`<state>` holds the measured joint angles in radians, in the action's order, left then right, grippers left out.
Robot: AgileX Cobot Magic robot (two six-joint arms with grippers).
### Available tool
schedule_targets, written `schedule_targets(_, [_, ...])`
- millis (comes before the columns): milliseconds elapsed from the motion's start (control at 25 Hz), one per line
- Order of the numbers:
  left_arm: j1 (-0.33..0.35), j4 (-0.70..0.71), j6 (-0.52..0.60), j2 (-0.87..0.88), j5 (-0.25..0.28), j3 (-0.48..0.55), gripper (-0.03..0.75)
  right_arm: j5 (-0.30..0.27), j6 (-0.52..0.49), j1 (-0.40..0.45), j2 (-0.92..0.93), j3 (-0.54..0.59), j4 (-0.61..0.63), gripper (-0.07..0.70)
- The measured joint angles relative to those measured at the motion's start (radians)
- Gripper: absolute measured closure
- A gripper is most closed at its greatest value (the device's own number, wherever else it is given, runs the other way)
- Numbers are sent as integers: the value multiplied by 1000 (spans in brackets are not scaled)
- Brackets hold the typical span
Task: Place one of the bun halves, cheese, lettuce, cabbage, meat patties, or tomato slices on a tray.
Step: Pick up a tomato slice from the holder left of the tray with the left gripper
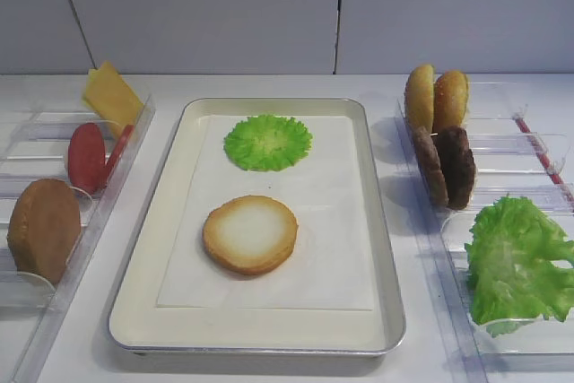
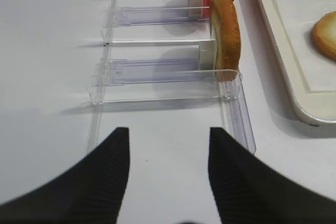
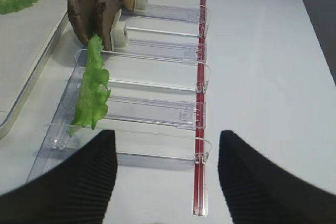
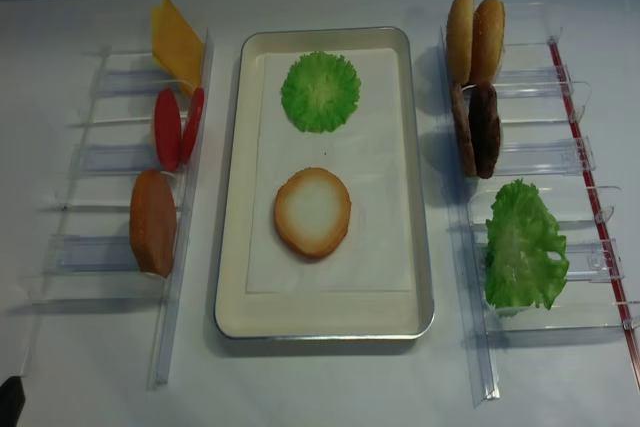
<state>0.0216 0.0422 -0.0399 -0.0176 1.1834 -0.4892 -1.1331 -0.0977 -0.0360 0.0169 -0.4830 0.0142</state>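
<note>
From the high view I see the rectangular silver metal tray (image 1: pixel 269 347) holding a round golden bun half, pale face up (image 1: pixel 250 234), and a green frilly cabbage leaf (image 1: pixel 267 142); no pincers visible. On the right wrist view, my right pincer (image 3: pixel 167 174) is spread wide, empty, in front of the clear plastic rack (image 3: pixel 157 108). On the left wrist view, the left pincer (image 2: pixel 168 169) is spread, empty, near an upright brown bun half (image 2: pixel 226 35).
</note>
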Motion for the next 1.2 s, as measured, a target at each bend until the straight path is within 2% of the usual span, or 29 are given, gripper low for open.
schedule_targets(320, [0,-8,9,0,0,-5,393,0,0,0,0,0,0,188])
schedule_targets(560, [0,-53,128,2,3,-68,393,0,0,0,0,0,0,188])
schedule_targets(800, [0,-70,150,118,15,-141,393,0,2,0,0,0,0,188])
schedule_targets(1000, [0,-187,150,193,13,-173,393,0,2,0,0,0,0,188])
schedule_targets(1200, [0,-235,150,282,7,-193,393,0,2,0,0,0,0,188])
